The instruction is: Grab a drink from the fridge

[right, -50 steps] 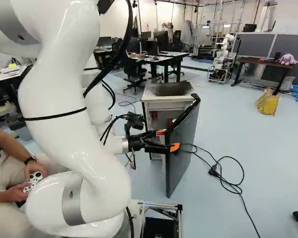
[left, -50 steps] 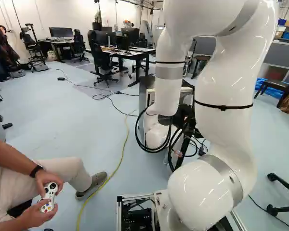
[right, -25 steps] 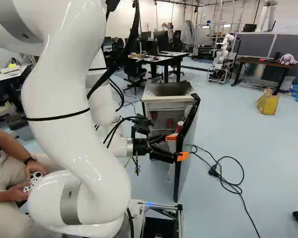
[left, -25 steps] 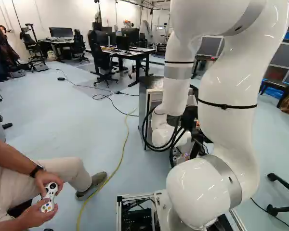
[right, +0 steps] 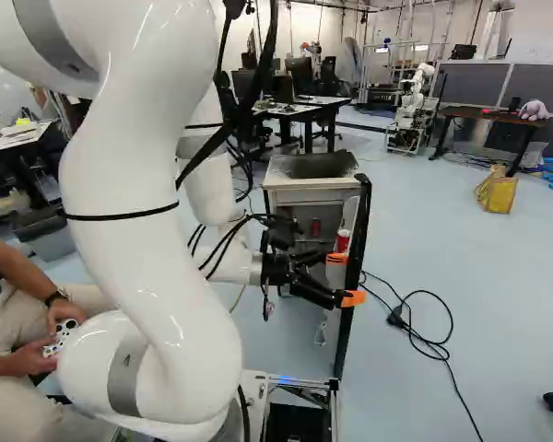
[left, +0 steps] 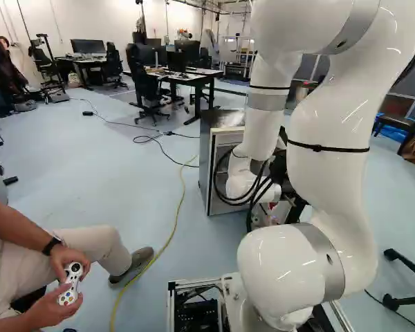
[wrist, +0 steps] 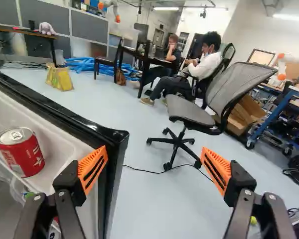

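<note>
At the centre of the right base view, a boxy grey-white fridge (right: 313,184) is standing with its black-edged door (right: 347,318) swung open. A cylindrical red can (wrist: 25,154) with a silvery metal lid is resting inside the door's smooth white compartment. The black two-fingered gripper (right: 346,279) is spreading its ribbed orange pads (wrist: 92,168) wide beside the door's edge.
</note>
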You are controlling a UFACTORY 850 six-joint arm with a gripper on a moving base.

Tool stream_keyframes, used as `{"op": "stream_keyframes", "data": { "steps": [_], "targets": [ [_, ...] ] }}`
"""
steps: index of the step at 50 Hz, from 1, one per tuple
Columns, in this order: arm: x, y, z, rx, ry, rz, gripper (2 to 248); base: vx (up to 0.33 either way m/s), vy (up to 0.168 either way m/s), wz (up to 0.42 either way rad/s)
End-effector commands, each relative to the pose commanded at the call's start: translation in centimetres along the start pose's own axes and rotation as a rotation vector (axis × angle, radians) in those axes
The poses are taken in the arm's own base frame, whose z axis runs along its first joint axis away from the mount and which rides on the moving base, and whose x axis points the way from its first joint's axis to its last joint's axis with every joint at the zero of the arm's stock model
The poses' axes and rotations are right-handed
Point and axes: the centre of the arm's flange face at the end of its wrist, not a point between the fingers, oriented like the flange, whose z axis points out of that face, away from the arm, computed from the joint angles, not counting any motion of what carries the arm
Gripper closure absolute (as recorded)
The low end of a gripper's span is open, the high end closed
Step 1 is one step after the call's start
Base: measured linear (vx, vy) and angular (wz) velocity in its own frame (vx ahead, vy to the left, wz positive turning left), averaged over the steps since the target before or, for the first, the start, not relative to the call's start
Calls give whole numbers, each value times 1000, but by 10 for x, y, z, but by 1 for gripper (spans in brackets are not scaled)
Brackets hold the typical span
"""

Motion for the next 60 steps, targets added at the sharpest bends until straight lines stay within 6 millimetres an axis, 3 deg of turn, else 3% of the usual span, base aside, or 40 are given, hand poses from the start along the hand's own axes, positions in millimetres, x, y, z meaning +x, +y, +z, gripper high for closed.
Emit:
{"op": "stream_keyframes", "data": {
  "steps": [60],
  "targets": [
    [30,-35,115,-313,-42,182,3,0,0,0]
  ]
}}
